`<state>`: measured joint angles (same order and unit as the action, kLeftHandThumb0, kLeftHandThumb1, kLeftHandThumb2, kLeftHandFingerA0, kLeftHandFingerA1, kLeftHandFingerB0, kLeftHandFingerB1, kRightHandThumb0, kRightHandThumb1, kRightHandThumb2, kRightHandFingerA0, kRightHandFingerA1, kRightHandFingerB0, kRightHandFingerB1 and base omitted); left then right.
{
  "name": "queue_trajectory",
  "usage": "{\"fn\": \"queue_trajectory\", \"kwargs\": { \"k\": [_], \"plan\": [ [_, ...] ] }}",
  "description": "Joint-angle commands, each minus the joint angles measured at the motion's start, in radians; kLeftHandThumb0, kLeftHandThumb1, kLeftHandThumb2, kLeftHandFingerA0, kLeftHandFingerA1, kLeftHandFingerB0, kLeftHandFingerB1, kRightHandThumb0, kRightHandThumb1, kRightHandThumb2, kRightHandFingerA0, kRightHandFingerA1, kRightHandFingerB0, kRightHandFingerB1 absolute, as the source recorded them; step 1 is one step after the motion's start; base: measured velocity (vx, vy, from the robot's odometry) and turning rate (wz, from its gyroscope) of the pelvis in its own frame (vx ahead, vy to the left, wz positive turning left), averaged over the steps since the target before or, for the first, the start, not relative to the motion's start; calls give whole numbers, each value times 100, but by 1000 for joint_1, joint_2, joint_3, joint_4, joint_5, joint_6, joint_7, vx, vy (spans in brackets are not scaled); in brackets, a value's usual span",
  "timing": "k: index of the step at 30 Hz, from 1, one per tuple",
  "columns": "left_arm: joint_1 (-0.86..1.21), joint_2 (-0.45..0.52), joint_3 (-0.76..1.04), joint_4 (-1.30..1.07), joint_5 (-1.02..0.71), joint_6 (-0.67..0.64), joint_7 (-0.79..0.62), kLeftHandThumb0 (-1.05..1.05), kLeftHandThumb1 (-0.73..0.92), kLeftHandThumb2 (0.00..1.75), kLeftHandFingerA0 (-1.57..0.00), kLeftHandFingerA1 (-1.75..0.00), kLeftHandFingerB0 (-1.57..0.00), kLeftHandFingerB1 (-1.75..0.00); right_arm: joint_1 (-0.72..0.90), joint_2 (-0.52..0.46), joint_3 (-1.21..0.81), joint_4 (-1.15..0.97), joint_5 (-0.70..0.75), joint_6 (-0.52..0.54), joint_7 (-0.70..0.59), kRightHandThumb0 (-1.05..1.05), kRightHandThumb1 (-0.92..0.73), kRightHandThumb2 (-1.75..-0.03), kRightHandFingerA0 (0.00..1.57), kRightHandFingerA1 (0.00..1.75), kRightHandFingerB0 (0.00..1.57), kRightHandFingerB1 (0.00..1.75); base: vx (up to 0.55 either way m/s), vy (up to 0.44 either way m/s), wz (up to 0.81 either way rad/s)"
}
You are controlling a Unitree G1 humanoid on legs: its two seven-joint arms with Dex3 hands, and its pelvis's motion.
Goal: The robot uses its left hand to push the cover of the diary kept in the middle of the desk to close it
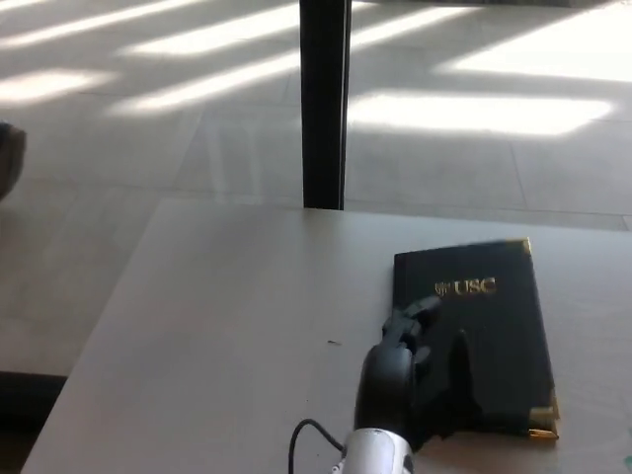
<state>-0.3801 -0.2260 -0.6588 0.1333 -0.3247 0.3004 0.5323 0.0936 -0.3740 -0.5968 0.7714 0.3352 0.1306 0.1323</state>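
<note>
1. The left hand (410, 348) comes up from the bottom edge of the view. It rests on the near left part of the diary (472, 336).
2. The hand is black. Its fingers (423, 308) are close together and reach over the cover. It grips nothing.
3. The arm behind the hand has a silver wrist (373, 454). A thin black cable (306, 438) curls beside it.
4. The right hand does not show.
5. The diary is almost closed, its cover still slightly raised at the right. Its cover is dark, with gold letters (465, 287) that read "USC" near the far end.
6. Small gold corners shine on the diary. One is at the far right corner and one is at the near right corner.
7. The diary lies on the right half of the desk (227, 326). It is well apart from the left edge.
8. The left half of the desk is bare and pale. A tiny dark speck (334, 344) sits near the middle.
9. A black post (324, 99) stands just past the far edge of the desk.
10. Sunlight lies in bright bands on the floor (474, 109) behind it.
</note>
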Motion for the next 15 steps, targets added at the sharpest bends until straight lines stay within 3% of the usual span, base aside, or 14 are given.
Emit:
{"fn": "queue_trajectory", "kwargs": {
  "k": [1,4,7,8,9,11,13,14,15],
  "plan": [
    [-566,-59,-670,40,848,-239,-183,-85,92,136,-2,-51,-2,-42,331,-148,369,-433,-554,-250,-88,-63,-72,-62,37,53,48,41,0,0,0],
    [-702,-76,-743,117,996,-209,-127,-75,92,145,-2,-71,0,-58,332,-154,383,-446,-557,-237,-90,-63,-72,-62,37,53,48,41,0,0,0],
    [-759,-85,-795,146,1048,-170,-121,-68,92,157,-1,-73,0,-59,329,-153,398,-460,-562,-224,-95,-63,-72,-62,37,53,48,41,0,0,0],
    [-765,-102,-835,187,1070,-158,-89,-57,92,162,0,-72,0,-56,330,-152,401,-463,-562,-221,-96,-63,-72,-62,37,53,48,41,0,0,0],
    [-756,-112,-864,220,1067,-161,-77,-53,92,155,0,-53,0,-25,329,-153,405,-467,-563,-218,-97,-63,-72,-62,37,53,48,41,0,0,0],
    [-746,-115,-901,260,1075,-156,-37,-58,92,163,0,-52,0,-33,332,-156,411,-476,-565,-212,-98,-63,-72,-62,37,53,48,41,0,0,0],
    [-745,-104,-943,305,1099,-146,-4,-57,92,173,0,-22,0,-4,334,-158,415,-481,-565,-207,-100,-63,-72,-62,37,53,48,41,0,0,0],
    [-744,-102,-949,315,1095,-149,2,-57,92,173,0,-22,0,-4,335,-158,416,-484,-565,-205,-101,-63,-72,-62,37,53,48,41,0,0,0],
    [-734,-84,-943,325,1071,-179,-14,-49,92,161,0,-3,0,0,336,-159,418,-486,-564,-203,-103,-63,-72,-62,37,53,48,41,0,0,0]
  ]
}}
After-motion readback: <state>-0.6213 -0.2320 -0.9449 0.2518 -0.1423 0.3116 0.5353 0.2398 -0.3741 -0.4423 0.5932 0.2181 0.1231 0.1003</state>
